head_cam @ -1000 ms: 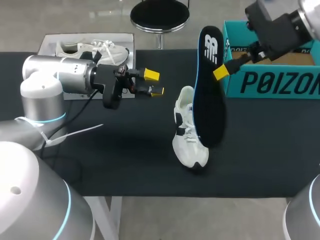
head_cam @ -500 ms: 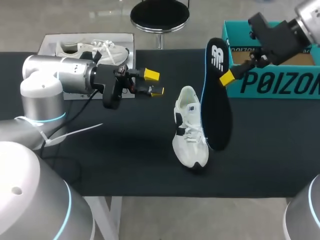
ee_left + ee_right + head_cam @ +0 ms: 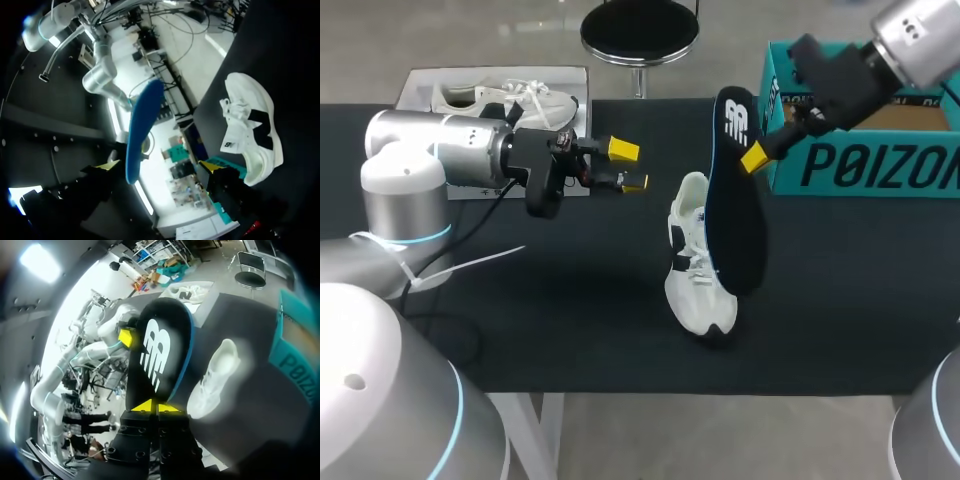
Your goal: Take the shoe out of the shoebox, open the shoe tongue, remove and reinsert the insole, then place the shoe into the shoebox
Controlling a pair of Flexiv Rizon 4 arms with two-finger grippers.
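Right hand (image 3: 755, 157) pinches the insole (image 3: 738, 210) at its upper edge — thin, light, likely floppy; left hand (image 3: 625, 166) open, beside the shoe (image 3: 695, 295).

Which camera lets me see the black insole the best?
The head view: the whole insole hangs from the right gripper by the white shoe. The right wrist view shows it foreshortened, pinched between its fingers. The left wrist view shows only its blue underside, at a slant.
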